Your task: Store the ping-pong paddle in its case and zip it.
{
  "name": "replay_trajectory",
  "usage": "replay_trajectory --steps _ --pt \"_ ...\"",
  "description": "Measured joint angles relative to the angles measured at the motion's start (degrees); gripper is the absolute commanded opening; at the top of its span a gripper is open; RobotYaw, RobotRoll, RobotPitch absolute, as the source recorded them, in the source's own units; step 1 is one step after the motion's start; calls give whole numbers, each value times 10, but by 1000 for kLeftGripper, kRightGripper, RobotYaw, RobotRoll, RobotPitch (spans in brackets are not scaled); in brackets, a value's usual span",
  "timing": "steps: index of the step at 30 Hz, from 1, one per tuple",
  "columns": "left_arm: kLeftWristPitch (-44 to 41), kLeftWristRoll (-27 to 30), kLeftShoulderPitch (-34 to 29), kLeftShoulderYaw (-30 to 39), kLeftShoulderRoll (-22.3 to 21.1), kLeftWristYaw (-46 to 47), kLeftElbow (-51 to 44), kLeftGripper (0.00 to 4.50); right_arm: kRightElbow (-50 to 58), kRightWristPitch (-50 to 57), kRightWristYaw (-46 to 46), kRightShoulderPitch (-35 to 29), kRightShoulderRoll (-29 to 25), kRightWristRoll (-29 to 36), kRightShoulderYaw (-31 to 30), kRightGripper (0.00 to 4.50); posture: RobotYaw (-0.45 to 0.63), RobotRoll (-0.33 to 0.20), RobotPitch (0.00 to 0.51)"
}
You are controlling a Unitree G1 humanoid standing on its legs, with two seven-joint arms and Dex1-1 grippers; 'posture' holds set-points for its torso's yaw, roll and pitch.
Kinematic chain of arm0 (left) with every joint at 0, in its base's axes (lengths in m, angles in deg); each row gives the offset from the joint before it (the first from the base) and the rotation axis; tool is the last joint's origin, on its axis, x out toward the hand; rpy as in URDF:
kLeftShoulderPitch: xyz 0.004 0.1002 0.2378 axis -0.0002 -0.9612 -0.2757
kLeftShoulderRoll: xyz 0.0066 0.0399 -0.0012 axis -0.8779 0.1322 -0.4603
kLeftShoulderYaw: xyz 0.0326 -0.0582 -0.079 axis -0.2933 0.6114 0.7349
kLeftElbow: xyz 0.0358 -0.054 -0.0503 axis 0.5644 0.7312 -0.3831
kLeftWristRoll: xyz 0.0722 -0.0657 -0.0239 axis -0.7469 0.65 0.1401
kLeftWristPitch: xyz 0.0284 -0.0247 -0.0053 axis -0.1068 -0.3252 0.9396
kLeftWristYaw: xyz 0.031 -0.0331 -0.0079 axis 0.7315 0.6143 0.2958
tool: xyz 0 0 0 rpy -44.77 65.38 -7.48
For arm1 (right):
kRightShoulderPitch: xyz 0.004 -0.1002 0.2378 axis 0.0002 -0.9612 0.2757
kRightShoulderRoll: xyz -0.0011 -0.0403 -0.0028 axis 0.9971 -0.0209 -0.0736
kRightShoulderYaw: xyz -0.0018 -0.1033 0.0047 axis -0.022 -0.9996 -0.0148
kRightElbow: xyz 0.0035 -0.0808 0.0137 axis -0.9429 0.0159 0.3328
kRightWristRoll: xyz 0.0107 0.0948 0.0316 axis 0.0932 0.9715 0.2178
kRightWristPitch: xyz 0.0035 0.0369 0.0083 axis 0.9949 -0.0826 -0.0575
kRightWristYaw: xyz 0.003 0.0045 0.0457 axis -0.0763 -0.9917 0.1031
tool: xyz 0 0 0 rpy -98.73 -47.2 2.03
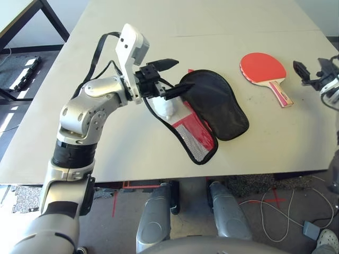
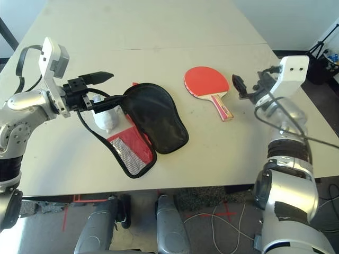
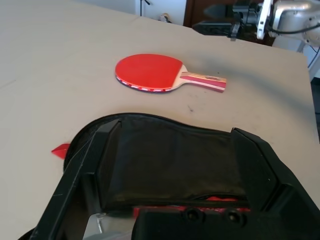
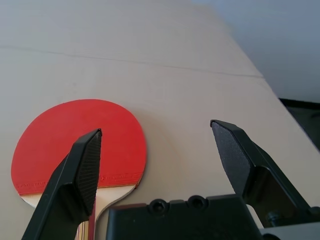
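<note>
Left to right. The left gripper (image 2: 101, 89) hovered above the pale bench (image 2: 175, 32), jaws spread wide and empty, astride the left edge of the red, paddle-shaped fabric case (image 2: 151, 119), which lay open showing its black lining and mesh pocket. A white bundle in clear plastic sat just under the jaws, touching the case. The flat, red-faced ping-pong paddle with its wooden handle (image 2: 207, 83) lay right of the case, apart from it. The right gripper (image 2: 242, 87) hung beside the handle, jaws wide, empty. Risk: a flat paddle could skid from a shallow pinch; the bundle could snag the left jaws.
</note>
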Motion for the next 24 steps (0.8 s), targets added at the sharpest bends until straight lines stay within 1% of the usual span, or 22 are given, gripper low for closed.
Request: replay_trajectory --steps 3,4,6,8,11,13,16,20,24 --pt "7 -9 -1 -3 8 -4 2 4500 63 117 9 1 -7 -9 -17 4474 -99 0 205" --pt "10 -12 -1 -4 10 -6 5 4500 89 181 9 5 -7 -8 -25 4474 -103 0 205" --pt "12 -15 -2 -9 16 -9 8 4500 114 259 10 16 -7 -8 -35 4474 -107 0 206" --pt "13 -18 -3 -15 20 -11 8 4500 136 354 19 41 -7 -11 -53 4474 -108 0 207" --pt "16 -24 -3 -19 22 -15 10 4500 150 449 30 70 -1 -14 -74 4474 -109 0 208" --pt "18 -27 -4 -19 24 -16 11 4500 148 484 34 80 7 -16 -86 4474 -107 0 209" --pt "19 -32 -4 -20 30 -16 12 4500 130 501 37 91 24 -22 -99 4474 -104 0 209" --pt "19 -36 -4 -21 32 -19 12 4500 87 496 38 95 37 -31 -116 4474 -96 0 210" --pt "19 -37 -4 -21 33 -20 12 4500 20 466 42 102 53 -48 -127 4474 -85 0 211"
